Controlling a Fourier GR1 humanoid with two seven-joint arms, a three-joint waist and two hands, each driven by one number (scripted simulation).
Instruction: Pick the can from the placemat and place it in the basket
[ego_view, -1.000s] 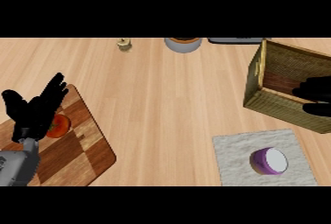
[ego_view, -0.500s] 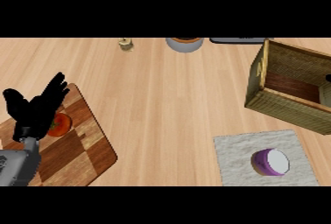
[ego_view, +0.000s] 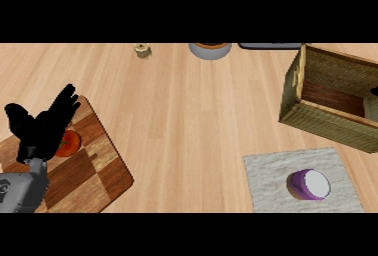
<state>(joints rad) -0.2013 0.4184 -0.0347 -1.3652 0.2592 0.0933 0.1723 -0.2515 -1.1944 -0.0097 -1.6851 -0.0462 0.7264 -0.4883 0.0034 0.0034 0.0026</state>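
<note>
a kitchen: a light wooden tabletop (ego_view: 184, 110) carries a checkered wooden cutting board (ego_view: 96, 170) with a red tomato (ego_view: 70, 143).

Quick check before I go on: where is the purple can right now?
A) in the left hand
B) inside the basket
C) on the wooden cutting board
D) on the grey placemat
D: the can lies on the grey placemat, apart from the basket.
</note>
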